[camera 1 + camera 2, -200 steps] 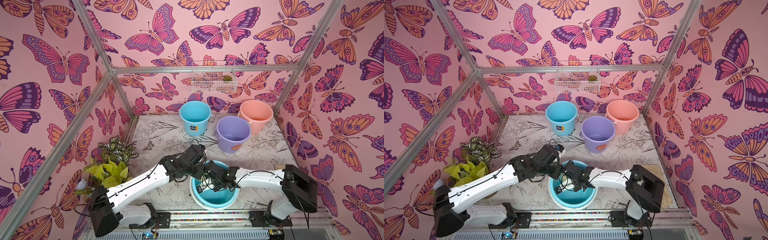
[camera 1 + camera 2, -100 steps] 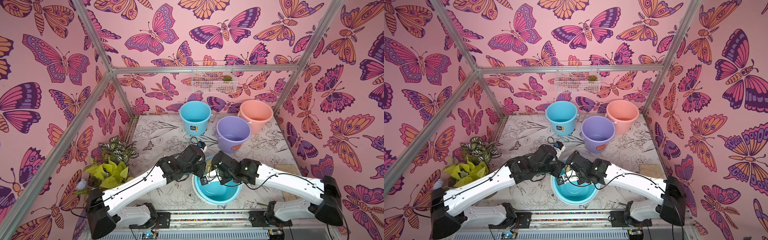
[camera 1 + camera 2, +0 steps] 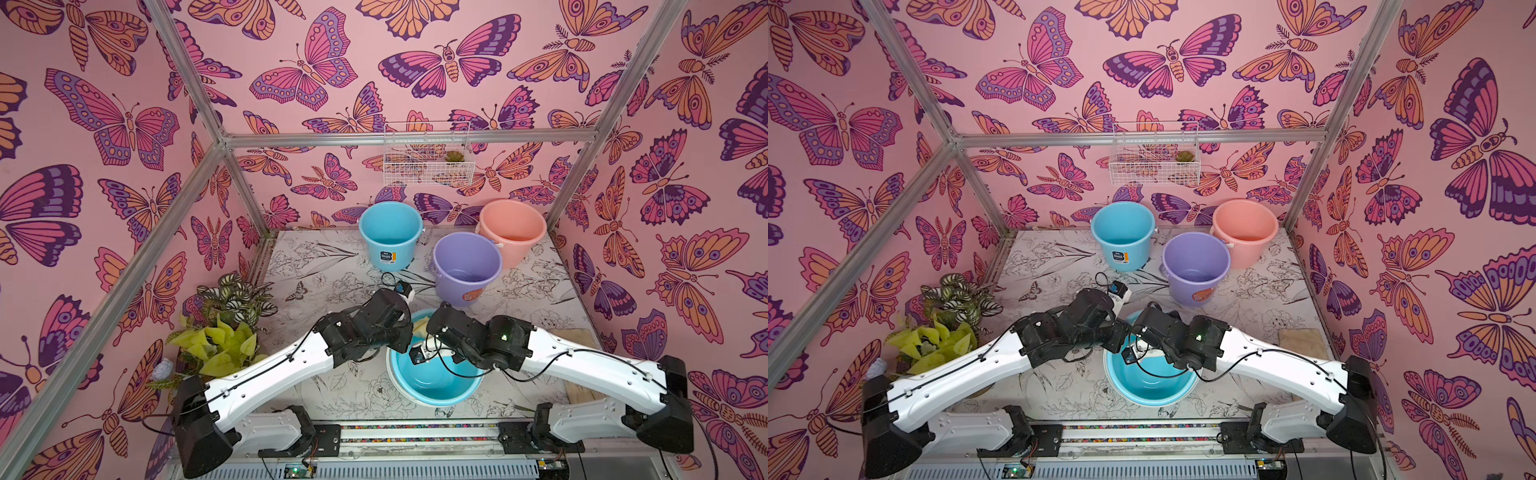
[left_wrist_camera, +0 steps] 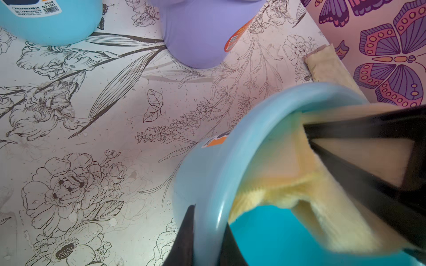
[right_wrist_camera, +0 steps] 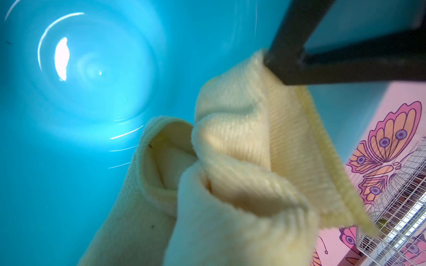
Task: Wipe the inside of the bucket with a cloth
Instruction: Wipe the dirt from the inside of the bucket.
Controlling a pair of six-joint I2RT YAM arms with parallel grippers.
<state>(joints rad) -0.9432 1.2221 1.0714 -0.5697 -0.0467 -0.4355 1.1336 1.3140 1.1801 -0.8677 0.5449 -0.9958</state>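
Note:
The lavender bucket (image 3: 465,266) (image 3: 1196,266) (image 4: 196,34) with its orange sticker stands upright at the back; neither gripper touches it. Nearer the front is a tilted sky-blue bucket (image 3: 436,386) (image 3: 1150,386) (image 5: 80,92). My left gripper (image 3: 405,336) (image 4: 208,221) is shut on its rim, one finger outside the wall and one inside. The pale-yellow cloth (image 3: 420,326) (image 4: 288,188) (image 5: 242,161) hangs bunched inside this bucket against its far wall. My right gripper (image 3: 419,353) is shut on the cloth, and in the right wrist view a dark jaw shows at the cloth's edge.
Another sky-blue bucket (image 3: 390,232) and a salmon-pink bucket (image 3: 513,228) stand at the back near the wall. Potted plants (image 3: 224,324) crowd the left edge. A flat tan mat (image 3: 1302,343) lies by the right wall. A wire basket (image 3: 426,162) hangs on the back wall.
My right arm has stretched out and lifted, carrying the cloth from deep in the sky-blue bucket up to its far wall. The bucket has tilted and shifted slightly. The left gripper kept its hold.

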